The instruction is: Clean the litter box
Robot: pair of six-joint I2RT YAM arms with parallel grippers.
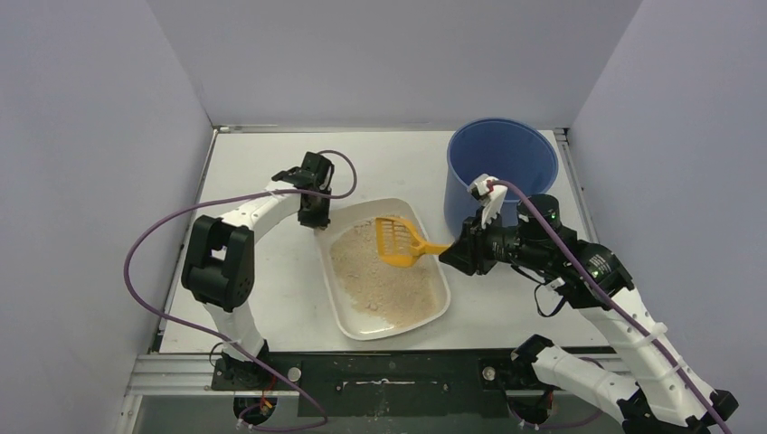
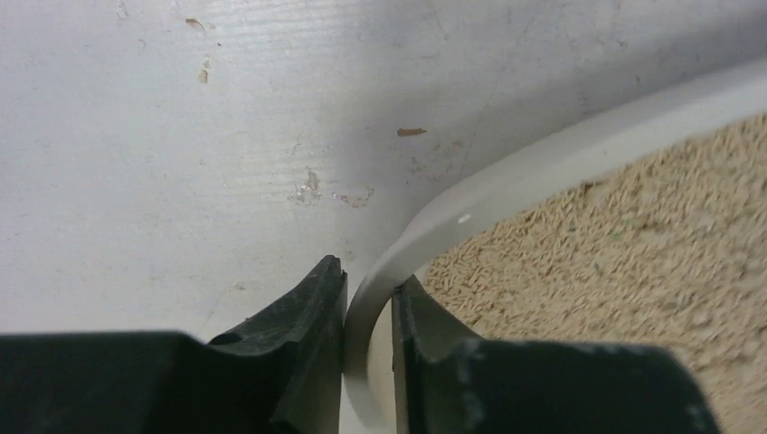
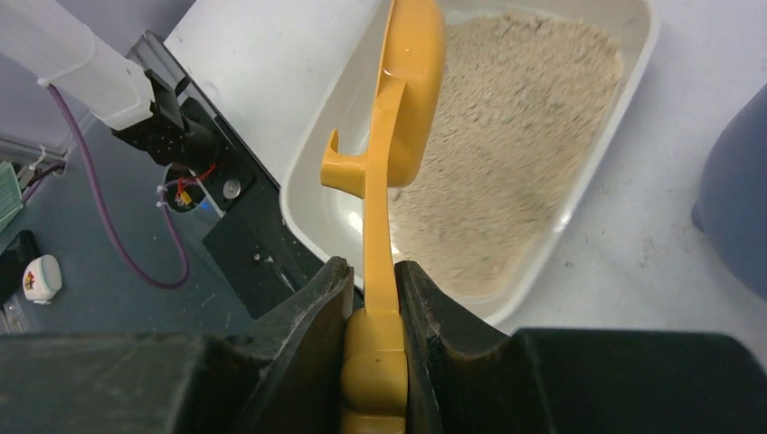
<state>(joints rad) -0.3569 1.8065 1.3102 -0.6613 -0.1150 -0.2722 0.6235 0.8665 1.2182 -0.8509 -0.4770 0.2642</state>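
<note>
The litter box (image 1: 351, 318) is an off-white shallow tray with beige litter in the middle of the table. My left gripper (image 1: 317, 220) is shut on its far left rim; in the left wrist view the rim (image 2: 452, 217) runs between the fingers of the gripper (image 2: 369, 303). My right gripper (image 1: 452, 253) is shut on the handle of the orange slotted scoop (image 1: 399, 240), whose head hangs over the litter. In the right wrist view the gripper (image 3: 374, 289) pinches the scoop (image 3: 407, 99) above the litter box (image 3: 312, 194).
A tall round blue bucket (image 1: 503, 167) stands behind my right arm, also at the right edge of the right wrist view (image 3: 734, 208). A black frame bar (image 1: 380, 371) runs along the table's near edge. Grey walls enclose the table.
</note>
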